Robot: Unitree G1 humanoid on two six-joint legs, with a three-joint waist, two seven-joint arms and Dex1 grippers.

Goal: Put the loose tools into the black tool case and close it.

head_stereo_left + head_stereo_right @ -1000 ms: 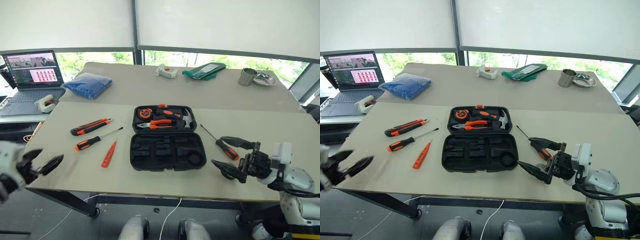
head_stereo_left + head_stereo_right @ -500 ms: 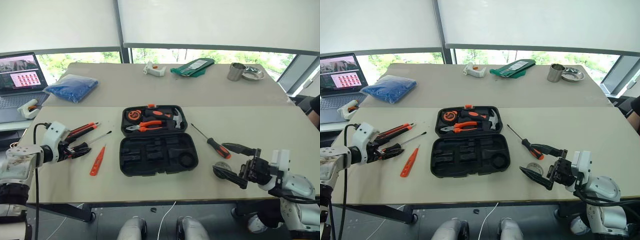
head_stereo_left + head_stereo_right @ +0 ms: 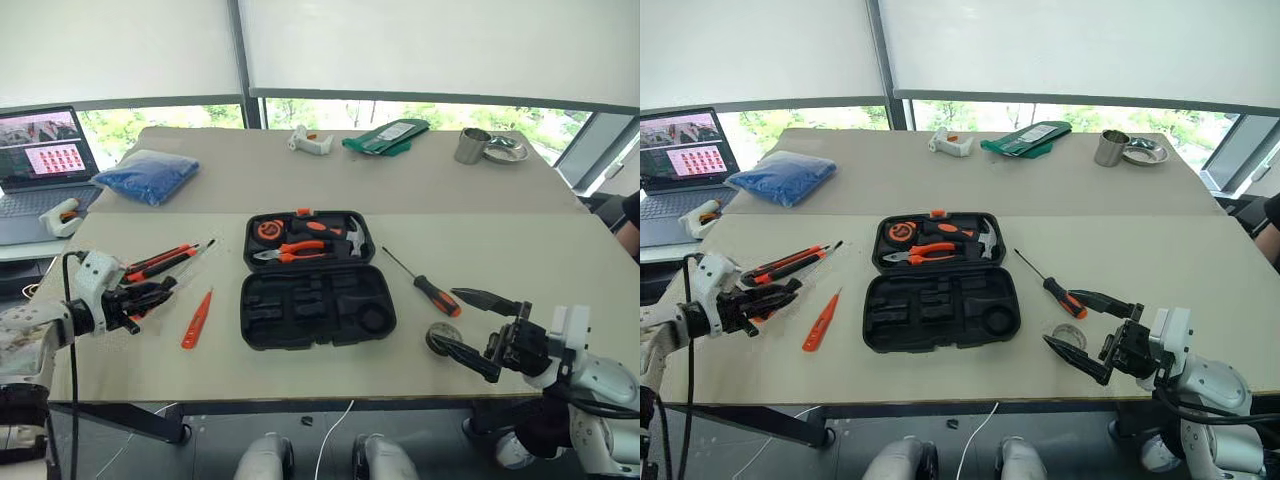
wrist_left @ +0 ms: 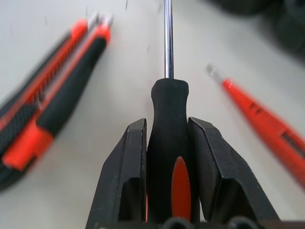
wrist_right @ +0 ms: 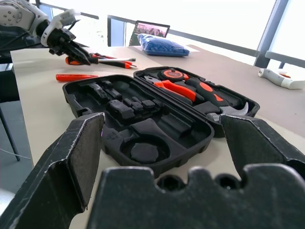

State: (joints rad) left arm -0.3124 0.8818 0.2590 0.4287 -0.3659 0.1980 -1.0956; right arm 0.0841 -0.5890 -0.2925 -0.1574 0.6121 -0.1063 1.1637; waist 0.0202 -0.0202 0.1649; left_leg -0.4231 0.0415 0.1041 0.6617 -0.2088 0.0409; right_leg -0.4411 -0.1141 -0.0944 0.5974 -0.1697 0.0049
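Note:
The black tool case (image 3: 315,310) lies open mid-table with its lower recesses bare. My left gripper (image 4: 167,128) is shut on the black-and-orange handle of a screwdriver (image 4: 169,109) at the table's left, fingers (image 4: 121,176) pressed on both sides. Beside it lie the utility knife (image 3: 160,262) and the orange tester screwdriver (image 3: 196,319). A second screwdriver (image 3: 425,285) lies right of the case, and a dark tape roll (image 3: 438,337) sits just below it. My right gripper (image 3: 450,318) is open near the roll, its lower finger partly over it.
Pliers (image 3: 300,250), a hammer and a tape measure fill the case's far half. On the rear table are a blue bag (image 3: 148,172), a white device (image 3: 308,141), a green pouch (image 3: 385,135), and a metal cup (image 3: 470,145). A laptop (image 3: 45,150) stands far left.
My left gripper came in from beyond the table's left edge and closed on the screwdriver handle. The right gripper stayed open in place. The camera view shifted.

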